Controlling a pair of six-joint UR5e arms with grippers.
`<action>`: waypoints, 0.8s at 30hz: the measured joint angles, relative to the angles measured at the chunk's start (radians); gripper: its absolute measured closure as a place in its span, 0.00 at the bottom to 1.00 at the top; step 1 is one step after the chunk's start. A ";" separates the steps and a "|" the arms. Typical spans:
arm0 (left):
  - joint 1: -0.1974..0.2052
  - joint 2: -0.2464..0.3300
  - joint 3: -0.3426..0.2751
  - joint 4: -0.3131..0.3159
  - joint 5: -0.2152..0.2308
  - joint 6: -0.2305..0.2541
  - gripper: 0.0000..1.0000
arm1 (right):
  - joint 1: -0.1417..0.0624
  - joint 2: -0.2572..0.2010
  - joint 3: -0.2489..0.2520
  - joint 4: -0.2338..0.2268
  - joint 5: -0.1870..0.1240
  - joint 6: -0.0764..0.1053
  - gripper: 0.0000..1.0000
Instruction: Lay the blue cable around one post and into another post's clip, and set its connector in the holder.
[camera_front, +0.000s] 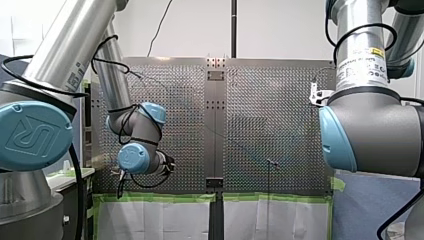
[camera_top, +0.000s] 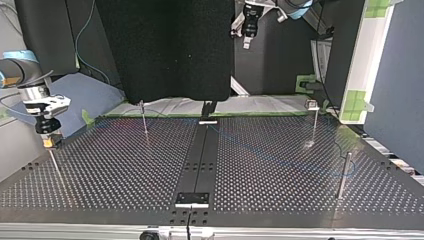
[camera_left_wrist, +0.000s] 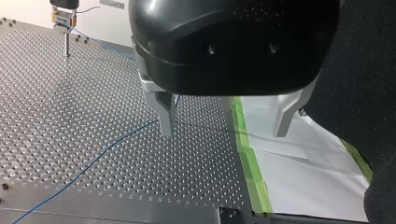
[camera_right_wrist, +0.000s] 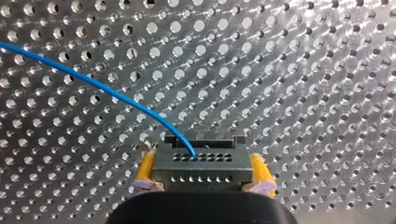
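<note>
Clamped by right end effector (camera_right_wrist: 203, 170): connector (camera_right_wrist: 201, 161) of blue cable (camera_right_wrist: 93, 84); left end effector (camera_left_wrist: 224, 126) idle.
Front view: arms seen at worktop (camera_front: 270, 110) sides. Top view: connector held over thin post (camera_top: 55, 167), likely for seating; cable trailed across worktop. Left wrist view: fingers (camera_left_wrist: 166, 119) apart, empty, cable slack beneath. Right wrist view: yellow pads (camera_right_wrist: 146, 167) shut on connector.

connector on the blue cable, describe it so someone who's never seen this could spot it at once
Look at the perforated metal table, then at my right gripper with yellow pads over it. The connector is the small dark block pinched between those pads. It alone has the blue cable running into its face, among two rows of tiny holes.
</note>
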 joint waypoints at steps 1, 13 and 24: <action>0.000 0.000 0.000 -0.001 0.000 0.000 0.00 | 0.000 0.000 0.000 -0.001 0.000 0.000 0.73; 0.000 0.000 0.000 -0.003 -0.001 0.002 0.00 | 0.000 0.003 -0.001 -0.014 -0.004 0.012 0.73; 0.000 0.000 0.000 -0.006 0.000 0.002 0.00 | 0.000 0.010 -0.001 -0.024 -0.004 0.013 0.73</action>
